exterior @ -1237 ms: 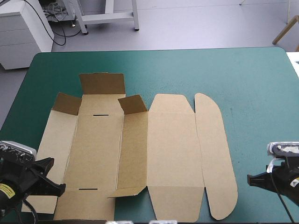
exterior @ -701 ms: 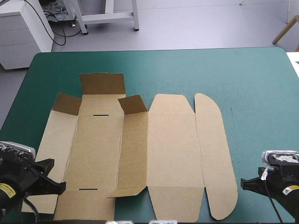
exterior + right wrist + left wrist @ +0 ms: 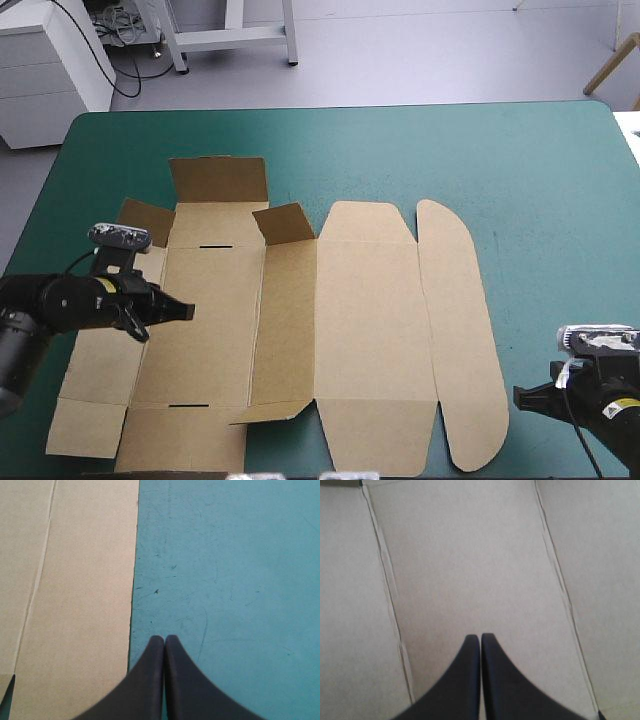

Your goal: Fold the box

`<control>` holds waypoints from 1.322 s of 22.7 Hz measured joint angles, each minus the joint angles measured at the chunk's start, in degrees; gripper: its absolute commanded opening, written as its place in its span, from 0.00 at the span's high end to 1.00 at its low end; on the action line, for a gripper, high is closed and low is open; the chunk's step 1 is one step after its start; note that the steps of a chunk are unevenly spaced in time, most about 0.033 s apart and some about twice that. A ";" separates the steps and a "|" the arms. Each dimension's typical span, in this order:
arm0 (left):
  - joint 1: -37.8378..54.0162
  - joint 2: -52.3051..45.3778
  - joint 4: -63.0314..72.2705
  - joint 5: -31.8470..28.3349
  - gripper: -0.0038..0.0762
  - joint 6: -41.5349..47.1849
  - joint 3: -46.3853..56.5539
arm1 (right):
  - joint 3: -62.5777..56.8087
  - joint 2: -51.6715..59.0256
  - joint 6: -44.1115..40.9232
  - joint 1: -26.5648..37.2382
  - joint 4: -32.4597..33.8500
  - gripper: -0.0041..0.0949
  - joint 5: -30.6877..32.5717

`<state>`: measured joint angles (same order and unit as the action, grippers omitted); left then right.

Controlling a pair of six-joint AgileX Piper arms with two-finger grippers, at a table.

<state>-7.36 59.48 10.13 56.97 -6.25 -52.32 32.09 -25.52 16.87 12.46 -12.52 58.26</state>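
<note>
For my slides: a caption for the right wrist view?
Right gripper, fingers shut, over the teal-green cover beside the edge of the flat brown box.

The box [image 3: 370, 330] lies unfolded on the teal-green cover [image 3: 520, 170], nearer the table's left edge. Three flaps [image 3: 284, 222] at its far end stand partly raised; the other panels lie flat. The left gripper [image 3: 186, 311] is over the box's left panels, fingers together, pointing right. The right gripper [image 3: 518, 397] is over bare cover near the near right corner, fingers together, just beside the box's rounded flap [image 3: 462, 330].
</note>
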 measured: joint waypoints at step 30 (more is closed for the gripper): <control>45.46 15.19 13.99 13.41 0.96 -26.22 -9.41 | -0.63 0.00 0.64 -4.01 -0.01 0.98 0.66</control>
<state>38.10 74.67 24.12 70.39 -32.47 -61.72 31.46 -25.52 17.51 8.45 -12.53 58.93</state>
